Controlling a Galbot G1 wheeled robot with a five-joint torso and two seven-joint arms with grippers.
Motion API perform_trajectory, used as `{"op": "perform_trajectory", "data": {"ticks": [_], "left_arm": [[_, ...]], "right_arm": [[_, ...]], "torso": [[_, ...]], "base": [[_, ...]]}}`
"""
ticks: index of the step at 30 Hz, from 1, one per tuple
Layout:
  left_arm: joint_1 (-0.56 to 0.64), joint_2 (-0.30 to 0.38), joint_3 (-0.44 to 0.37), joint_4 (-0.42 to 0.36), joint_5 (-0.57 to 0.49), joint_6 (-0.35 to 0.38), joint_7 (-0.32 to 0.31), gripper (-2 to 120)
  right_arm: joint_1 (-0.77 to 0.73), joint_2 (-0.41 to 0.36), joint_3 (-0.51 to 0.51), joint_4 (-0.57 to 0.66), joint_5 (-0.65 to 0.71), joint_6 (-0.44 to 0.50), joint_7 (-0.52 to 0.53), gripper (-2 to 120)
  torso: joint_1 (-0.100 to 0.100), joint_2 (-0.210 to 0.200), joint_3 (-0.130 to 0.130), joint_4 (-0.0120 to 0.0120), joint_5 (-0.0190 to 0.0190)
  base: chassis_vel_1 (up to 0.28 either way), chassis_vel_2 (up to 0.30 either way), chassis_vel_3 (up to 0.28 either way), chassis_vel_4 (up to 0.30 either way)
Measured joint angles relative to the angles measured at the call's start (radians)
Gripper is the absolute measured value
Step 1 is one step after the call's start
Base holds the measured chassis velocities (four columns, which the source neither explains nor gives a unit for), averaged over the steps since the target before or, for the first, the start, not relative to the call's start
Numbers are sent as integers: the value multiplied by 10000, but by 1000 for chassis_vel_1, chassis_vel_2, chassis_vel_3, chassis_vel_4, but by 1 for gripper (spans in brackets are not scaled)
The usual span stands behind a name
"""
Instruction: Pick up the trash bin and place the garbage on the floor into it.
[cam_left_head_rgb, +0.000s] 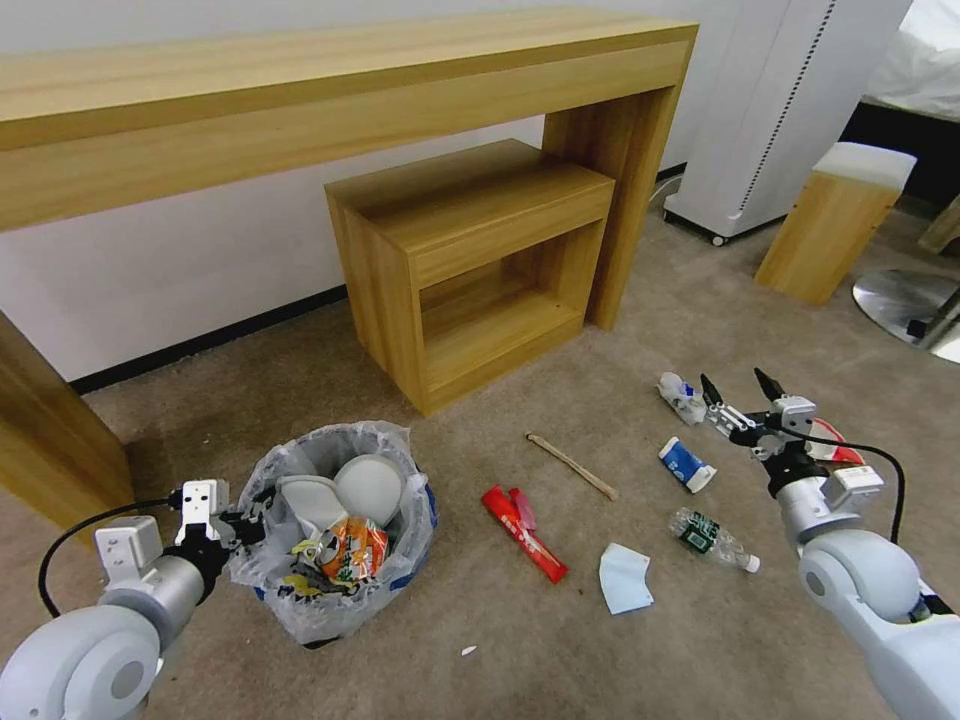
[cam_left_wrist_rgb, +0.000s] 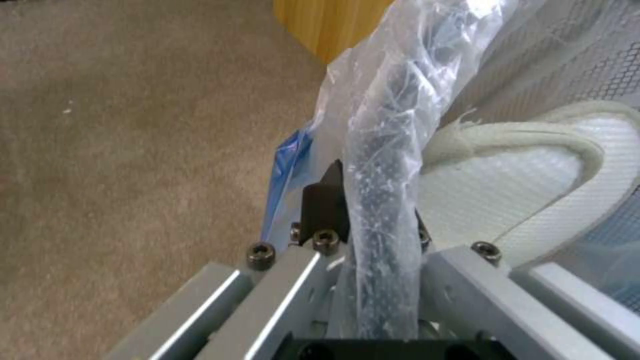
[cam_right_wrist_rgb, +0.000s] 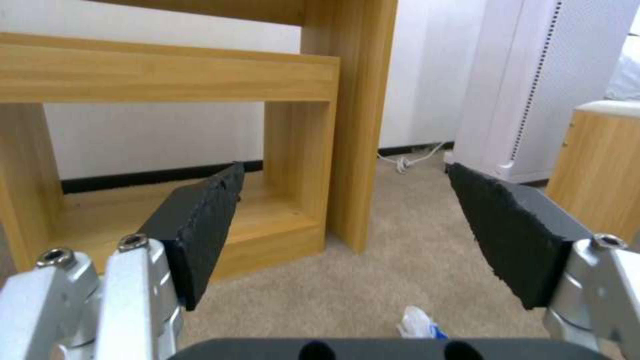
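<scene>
The trash bin stands on the beige floor, lined with a crinkly plastic bag. Inside lie white slippers and an orange wrapper. My left gripper is shut on its near-left rim; the left wrist view shows the gripper pinching the bag-covered rim beside a slipper. On the carpet lie a wooden stick, red wrapper, blue mask, plastic bottle, crushed can and crumpled cup. My right gripper hovers open beside the cup, holding nothing.
A long wooden desk spans the back wall, with a small wooden shelf unit under it. A white appliance, a wooden stool and a metal chair base stand at the right. A white scrap lies near the front.
</scene>
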Motion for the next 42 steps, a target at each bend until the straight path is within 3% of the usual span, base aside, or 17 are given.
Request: {"op": "perform_trajectory", "data": {"ticks": [7, 10, 12, 16, 25, 42], "left_arm": [[37, -26, 0, 0, 53, -19, 23, 1], [37, -31, 2, 0, 75, -26, 23, 1], [40, -33, 3, 11, 96, -26, 18, 1], [53, -35, -12, 5, 112, -25, 6, 1], [69, -30, -187, -156, 20, -1, 41, 1], [136, 124, -497, -702, -622, 335, -329, 1]], "right_arm": [[-53, 1, 25, 0, 12, 62, -55, 83], [-136, -26, 54, 25, 51, 112, -161, 88], [-212, -67, 62, 52, 109, 178, -274, 97], [-343, -258, 128, 141, 191, 92, -616, 100], [-459, -652, 159, 169, 396, -416, -983, 100], [-602, -794, -18, -33, -59, -433, -1229, 100]], "torso": [[0, 0, 1, 1, 0], [1, -1, 3, 0, 1], [1, -1, 2, 0, 0], [0, 0, 0, 1, 1], [0, 0, 0, 2, -1], [0, 0, 0, 1, 1]], "base": [[-102, 104, 92, -89], [-82, 83, 72, -59], [-53, 24, 41, -46], [-13, 4, 6, -12], [0, 0, 0, 0], [0, 0, 0, 0]]}}
